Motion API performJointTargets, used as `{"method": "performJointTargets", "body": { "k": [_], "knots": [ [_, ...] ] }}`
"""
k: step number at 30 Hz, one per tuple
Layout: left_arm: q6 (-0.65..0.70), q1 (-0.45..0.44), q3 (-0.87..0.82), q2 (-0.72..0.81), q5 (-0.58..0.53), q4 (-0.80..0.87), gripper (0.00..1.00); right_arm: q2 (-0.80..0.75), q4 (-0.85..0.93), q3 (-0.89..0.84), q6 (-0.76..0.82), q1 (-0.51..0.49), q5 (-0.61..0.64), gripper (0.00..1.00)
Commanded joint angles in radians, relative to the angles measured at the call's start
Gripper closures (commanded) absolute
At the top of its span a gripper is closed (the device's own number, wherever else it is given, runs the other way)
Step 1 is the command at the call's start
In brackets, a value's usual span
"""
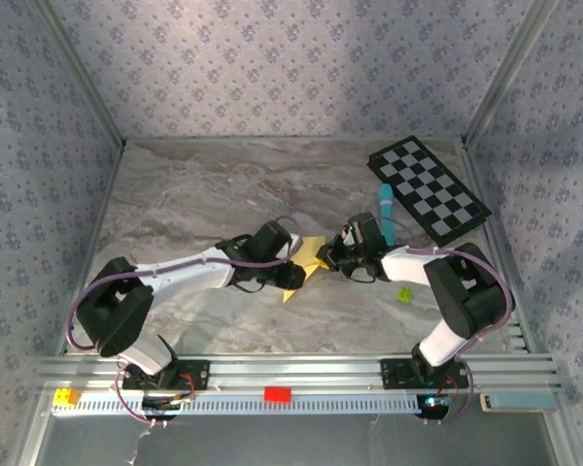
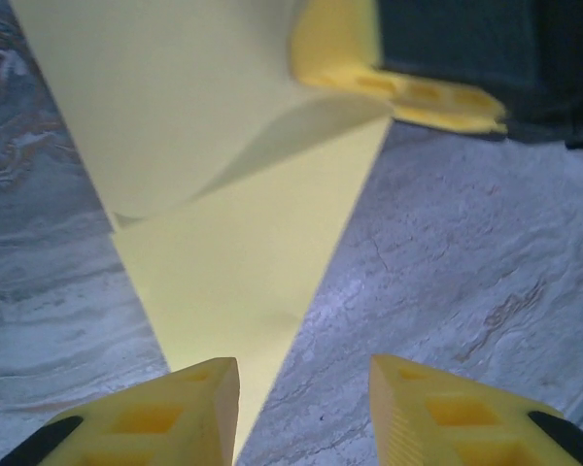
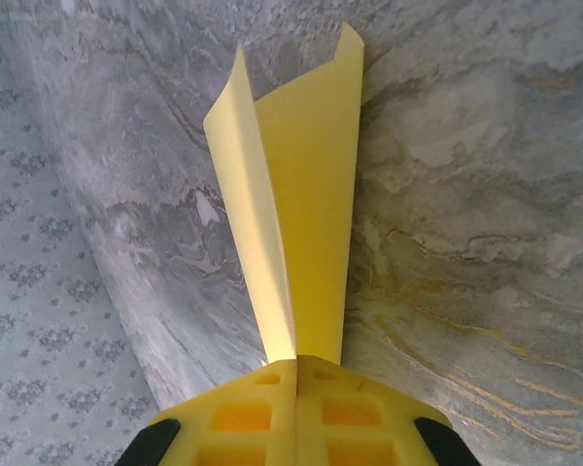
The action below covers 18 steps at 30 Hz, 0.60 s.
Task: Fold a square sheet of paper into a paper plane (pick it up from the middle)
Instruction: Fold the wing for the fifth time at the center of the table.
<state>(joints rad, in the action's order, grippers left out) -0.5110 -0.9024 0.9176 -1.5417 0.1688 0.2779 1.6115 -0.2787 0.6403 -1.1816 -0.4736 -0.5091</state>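
We see the marble table [image 1: 223,184] spread under both pairs of fingers. The checkered board [image 1: 429,189] lies on it well beyond the right gripper [image 1: 332,254], off to its outer side. The square sheet of paper [image 1: 309,257], yellow and creased into a pointed wedge, sits between the two grippers, with the left gripper [image 1: 293,275] just at its near edge. From the right wrist, we find the right gripper [image 3: 297,367] pressed together. Its yellow fingers [image 3: 243,417] meet with no gap and pinch the narrow end of the paper, which runs out from the fingertips as two leaves that splay apart farther from the tips. From the left wrist, the left gripper [image 2: 304,374] has its fingers parted and grips nothing. The paper's point runs down into the gap between them, close against one of its fingers [image 2: 175,408], and the lower layer lies flat on the table. Ahead of these fingers an upper layer curls up to where the right gripper's yellow finger meets it. The light-blue marker [image 1: 386,209] lies just beyond the right fingers, and the tiny yellow-green cube [image 1: 405,292] lies behind them, beside that arm.
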Motion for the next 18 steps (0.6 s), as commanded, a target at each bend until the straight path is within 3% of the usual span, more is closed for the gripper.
{"method": "performJointTargets", "body": {
  "k": [1,7,18],
  "knots": [
    [0.057,-0.048,0.025,-0.011,-0.158,0.033,0.60,-0.019,-0.019,-0.016,-0.054,-0.005,0.027,1.00],
    [0.078,-0.130,0.043,-0.066,-0.277,0.049,0.59,-0.027,-0.020,-0.017,-0.066,-0.009,0.031,1.00],
    [0.097,-0.198,0.056,-0.120,-0.430,0.061,0.58,-0.035,-0.017,-0.019,-0.078,-0.010,0.029,1.00]
  ]
}}
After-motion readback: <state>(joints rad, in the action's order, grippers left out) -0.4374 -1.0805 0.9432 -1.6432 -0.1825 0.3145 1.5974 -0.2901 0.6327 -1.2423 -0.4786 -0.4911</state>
